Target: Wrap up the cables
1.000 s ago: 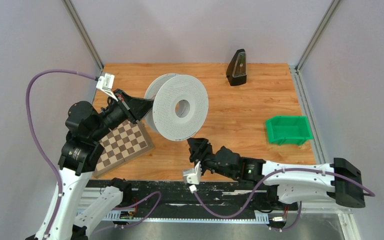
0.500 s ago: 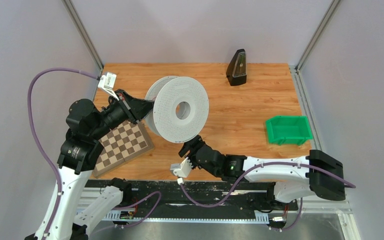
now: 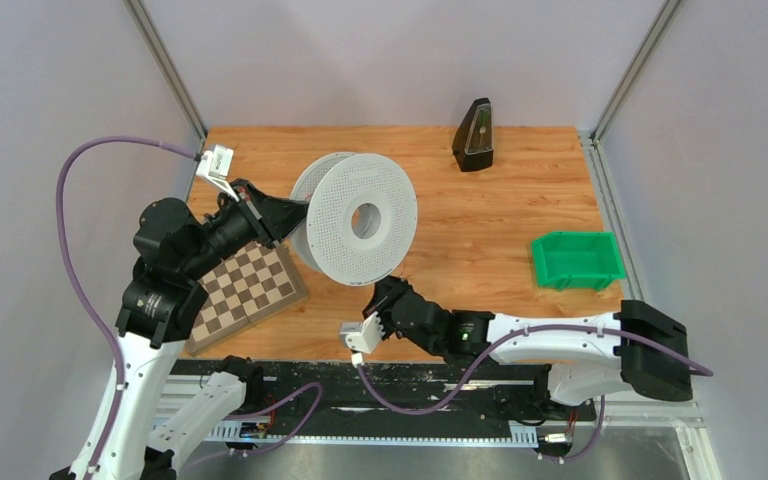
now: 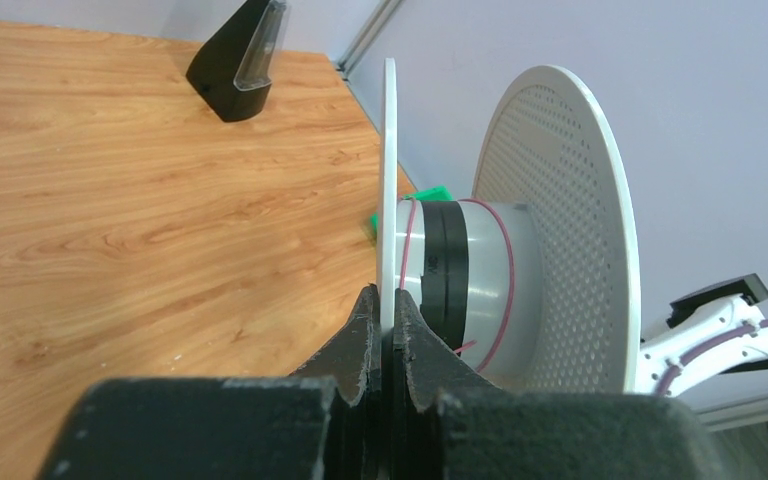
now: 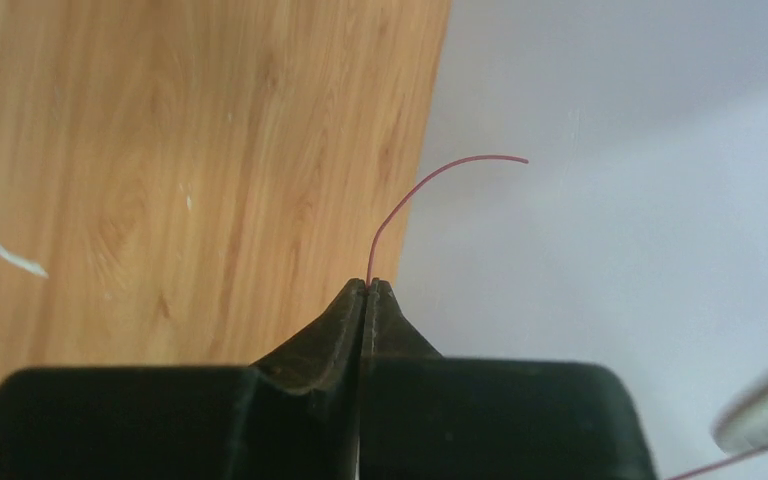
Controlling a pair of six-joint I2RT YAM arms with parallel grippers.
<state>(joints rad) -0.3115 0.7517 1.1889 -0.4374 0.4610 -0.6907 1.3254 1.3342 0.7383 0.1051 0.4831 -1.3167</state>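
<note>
- left fingers (image 4: 365, 335) clamped on spool (image 3: 360, 228) flange, at its 9 o'clock
- spool held up above counter (image 3: 500, 220)
- right fingers (image 5: 340, 325) pinch red cable (image 5: 430, 177) end, at spool's 6 o'clock

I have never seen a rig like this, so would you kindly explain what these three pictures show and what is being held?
These are two robot arms bolted at the near edge of a wooden table. The wide picture looks down from above; the other two come from a camera on each wrist, looking forward past that arm's tips. The left gripper is clamped on one rim of a white spool. The right gripper is shut on a thin red wire; similar wire loops round the spool's core. On the table: a chessboard, a green bin and a black wedge-shaped object.
</note>
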